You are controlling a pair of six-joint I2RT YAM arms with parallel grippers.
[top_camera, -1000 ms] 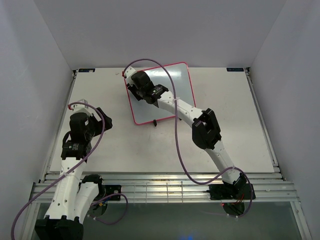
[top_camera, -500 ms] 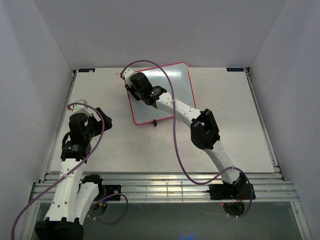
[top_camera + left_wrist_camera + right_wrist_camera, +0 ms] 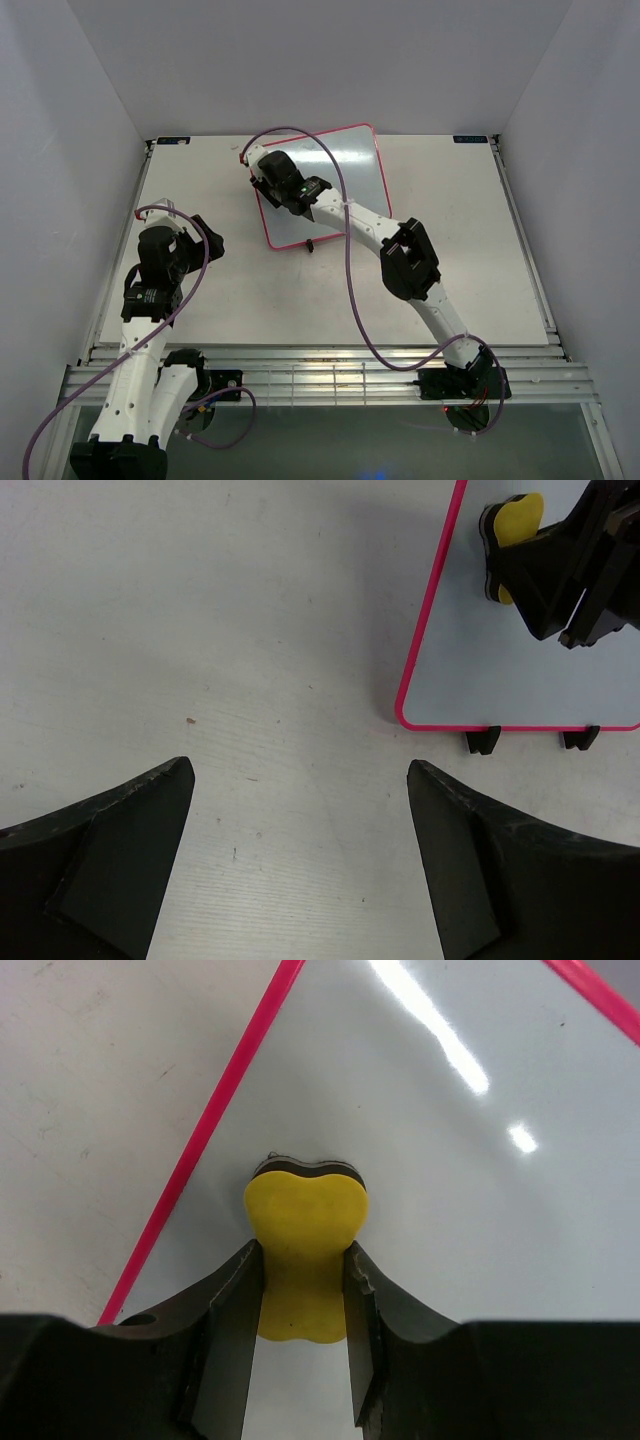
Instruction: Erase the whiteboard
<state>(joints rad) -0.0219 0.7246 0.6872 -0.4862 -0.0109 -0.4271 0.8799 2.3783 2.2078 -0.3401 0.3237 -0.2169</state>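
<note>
Right gripper [image 3: 303,1270] pinches the yellow eraser [image 3: 305,1215], pad down on the whiteboard [image 3: 350,165], just beside its pink left frame. Board lies skewed at far-centre of the table [image 3: 470,230], black stand feet [image 3: 484,740] poking from its near edge. Left gripper [image 3: 300,770] is spread wide, empty and well apart from the board, so nothing pins it. Risks: wipe pressure slides or spins the loose board; a stroke further left snags the frame or runs off; the eraser twists in the pinch.
</note>
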